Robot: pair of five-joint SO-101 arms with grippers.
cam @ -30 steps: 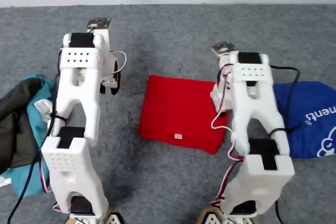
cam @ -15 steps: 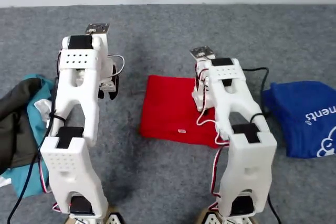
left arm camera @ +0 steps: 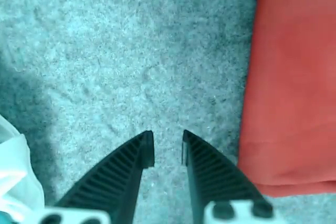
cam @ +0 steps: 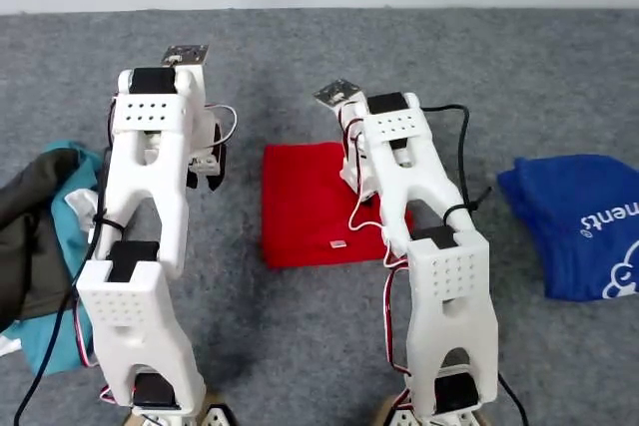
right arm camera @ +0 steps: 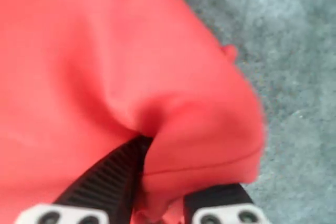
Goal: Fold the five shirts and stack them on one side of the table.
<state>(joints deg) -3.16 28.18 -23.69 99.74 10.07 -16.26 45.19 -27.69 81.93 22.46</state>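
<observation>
Where the grey table point(cam: 539, 67) spreads under the rig, the left arm point(cam: 150, 187) & right arm point(cam: 419, 207) stand side by side. A loose heap point(cam: 40, 246) of dark & teal cloth lies at the table's left edge, the red shirt point(cam: 300, 212) lies folded in the middle btwn the arms, and the blue shirt point(cam: 579, 221) sits well apart at the right. The right gripper point(right arm camera: 168, 177) is over the red shirt w/ jaws pinching a doubled edge of it. The left gripper point(left arm camera: 168, 148) hangs over bare table just beside the red shirt, jaws a little apart, holding nothing. Risks, as I judge: the cloth is limp, so a one-point pinch may let the fold sag open or drag the whole shirt askew; the bite looks shallow & could slip; nothing pins the shirt's other edge, since the left gripper isn't touching it. Count: 1 table, 2 arms, 1 heap w/ at least 2 shirts (more can't be told), 1 red, 1 blue, 2 grippers.
</observation>
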